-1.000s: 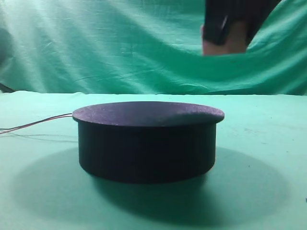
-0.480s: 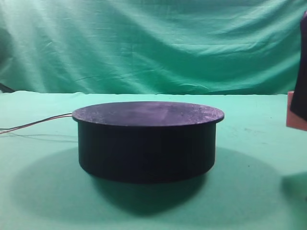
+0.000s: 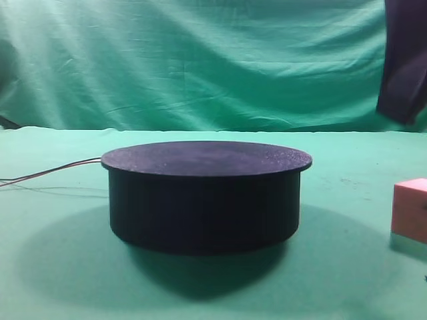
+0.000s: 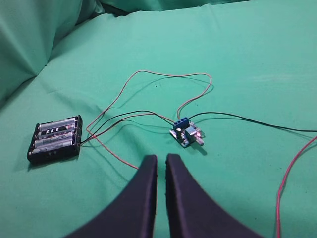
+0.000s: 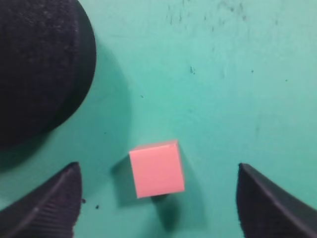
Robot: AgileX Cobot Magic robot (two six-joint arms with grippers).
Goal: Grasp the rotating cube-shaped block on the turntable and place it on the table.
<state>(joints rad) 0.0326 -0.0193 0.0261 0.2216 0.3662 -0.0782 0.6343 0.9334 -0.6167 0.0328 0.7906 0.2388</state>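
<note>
The cube-shaped block (image 3: 410, 210) is pink and stands on the green table (image 3: 347, 280) at the right edge of the exterior view, apart from the black turntable (image 3: 205, 195). In the right wrist view the block (image 5: 156, 174) lies on the cloth below and between my right gripper's (image 5: 157, 166) wide-open fingers, touching neither. The turntable's edge (image 5: 39, 64) is at the top left there. A dark part of my right gripper (image 3: 403, 63) hangs above the block. My left gripper (image 4: 162, 158) is shut and empty over the cloth.
In the left wrist view a black battery holder (image 4: 54, 139), a small circuit board (image 4: 185, 133) and red and black wires (image 4: 148, 74) lie on the cloth. Wires (image 3: 50, 173) trail left from the turntable. A green backdrop (image 3: 200, 60) hangs behind.
My right gripper carried the block from above the turntable down to the right, let it go on the table, and has risen off it. The turntable top is bare.
</note>
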